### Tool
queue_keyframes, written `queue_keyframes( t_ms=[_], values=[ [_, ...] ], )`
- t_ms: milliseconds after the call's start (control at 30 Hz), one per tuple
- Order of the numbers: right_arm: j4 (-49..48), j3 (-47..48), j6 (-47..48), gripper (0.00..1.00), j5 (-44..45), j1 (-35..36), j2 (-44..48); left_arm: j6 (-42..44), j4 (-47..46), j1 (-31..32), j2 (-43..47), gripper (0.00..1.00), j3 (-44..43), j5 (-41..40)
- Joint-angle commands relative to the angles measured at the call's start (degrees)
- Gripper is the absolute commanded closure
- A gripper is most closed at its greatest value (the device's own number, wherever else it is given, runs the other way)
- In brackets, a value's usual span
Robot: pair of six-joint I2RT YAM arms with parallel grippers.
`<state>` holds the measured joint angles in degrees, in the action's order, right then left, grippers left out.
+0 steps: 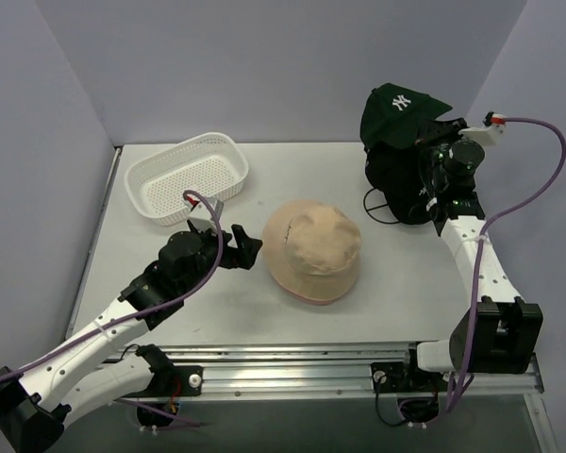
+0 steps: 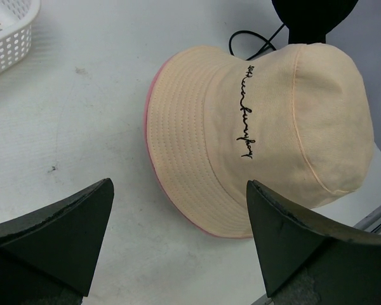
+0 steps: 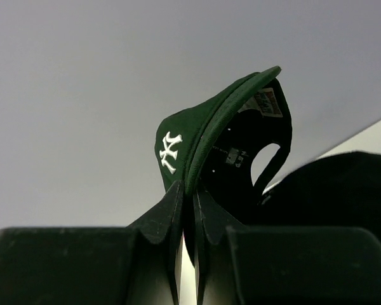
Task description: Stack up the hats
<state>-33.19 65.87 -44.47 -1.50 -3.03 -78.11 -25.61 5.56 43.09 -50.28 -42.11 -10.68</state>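
Now | right tool (image 3: 189,190) pinches dark green cap (image 3: 178,136) brim | left tool (image 2: 179,184) gapes empty | we see only the rim of tan hat's pink lining | black cap (image 3: 343,190) half hidden

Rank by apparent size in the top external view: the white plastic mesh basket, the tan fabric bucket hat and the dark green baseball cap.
Joint largest: white plastic mesh basket and tan fabric bucket hat, too alike to rank.
Smallest: dark green baseball cap, even though it is held up nearer the camera.
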Motion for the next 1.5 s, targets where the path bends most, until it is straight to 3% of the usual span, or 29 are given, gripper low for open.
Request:
queue_keyframes(
  t_ms=[0,200,633,967,1467],
  values=[
    [-7.77,-2.14,-2.20,1.00,-0.79,-0.40,6.21,1.17,-1.78,0.33,-0.34,0.06,-0.87,-1.36],
    [-8.64,-8.55,-3.35,1.00,1.32,-0.66,9.99,1.70,-1.26,0.50,-0.96,0.06,-1.31,-2.59],
    [-13.30,-17.08,-5.89,1.00,-3.33,-6.11,11.49,2.05,-0.99,0.59,-0.17,0.06,-0.96,-4.00],
    [-16.56,-25.78,-8.09,0.79,-5.80,-9.45,13.15,2.14,-0.99,0.68,0.18,0.06,-0.87,-4.18],
    [-20.77,-35.27,-11.08,0.80,-7.99,-12.97,12.11,2.14,-0.99,0.77,-0.08,0.06,-1.05,-4.27]
  ],
)
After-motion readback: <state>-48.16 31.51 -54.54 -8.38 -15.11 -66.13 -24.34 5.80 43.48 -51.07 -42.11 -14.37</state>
